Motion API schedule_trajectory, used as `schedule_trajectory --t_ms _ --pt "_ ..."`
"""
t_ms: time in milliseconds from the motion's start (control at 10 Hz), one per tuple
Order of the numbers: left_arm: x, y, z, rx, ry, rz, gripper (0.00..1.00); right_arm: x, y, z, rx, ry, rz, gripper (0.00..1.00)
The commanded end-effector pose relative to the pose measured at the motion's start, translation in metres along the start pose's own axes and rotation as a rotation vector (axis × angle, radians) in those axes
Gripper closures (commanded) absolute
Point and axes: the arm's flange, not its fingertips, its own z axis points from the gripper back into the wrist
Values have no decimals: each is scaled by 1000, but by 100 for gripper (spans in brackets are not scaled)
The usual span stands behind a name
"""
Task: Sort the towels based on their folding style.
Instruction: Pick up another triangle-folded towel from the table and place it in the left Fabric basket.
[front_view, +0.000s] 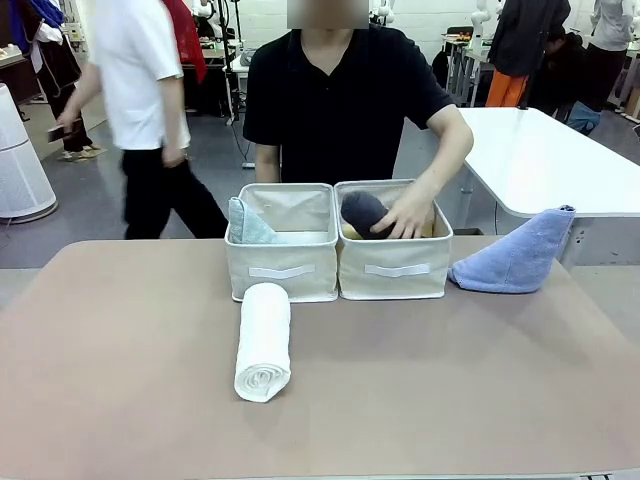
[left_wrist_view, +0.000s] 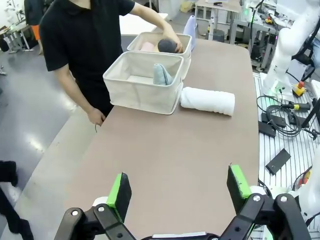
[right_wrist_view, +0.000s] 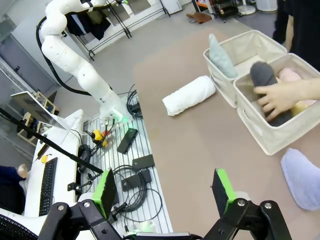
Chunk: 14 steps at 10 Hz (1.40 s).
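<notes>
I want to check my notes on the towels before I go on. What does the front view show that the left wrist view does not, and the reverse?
The front view adds: the white strips on the baskets, and a person in a white shirt walking behind.
The left wrist view adds: the pink towel beside the dark grey towel, the open left claw, and the person's free hand at the table edge.
Both share: the white rolled towel on the table, the mint towel in a basket, the person's other hand on the dark grey towel, and the blue cone towel.
</notes>
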Motion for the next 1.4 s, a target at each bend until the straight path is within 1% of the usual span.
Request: schedule_trajectory --t_ms 0,100,200,300,400,500,700,800,900,1000,1100,1200,1300 --pt "-3 -1 4 -18 -8 -18 0 15 12 -4 -48 64 -23 0" --pt "-3 -1 4 -18 -8 -18 0 37 15 -14 -139 154 -89 0" --pt "-3 -1 4 -18 -8 -18 0 59 9 -28 -215 289 -162 0" --pt "-3 -1 4 -18 -8 -18 0 76 -3 -36 -268 419 -169 0" --pt "-3 -1 4 -18 -8 -18 0 93 -24 -34 -348 556 -150 0" --pt "-3 -1 4 -18 -8 -18 0 104 -44 -33 -373 654 -101 0" --pt "-3 -1 4 -18 -8 -18 0 113 -84 -35 -337 819 -41 0" --pt "-3 -1 4 -18 -8 -18 0 112 -110 -41 -330 845 -24 0" --pt "-3 -1 4 -18 -8 -18 0 108 -131 -46 -312 838 -3 0" --pt "-3 -1 4 -18 -8 -18 0 106 -140 -50 -289 807 46 0" --pt "-3 -1 4 -18 -8 -18 0 102 -138 -53 -258 769 47 0" --pt "-3 -1 4 -18 -8 -18 0 100 -138 -59 -313 837 -8 0" --pt "-3 -1 4 -18 -8 -18 0 100 -138 -59 -313 837 -8 0"
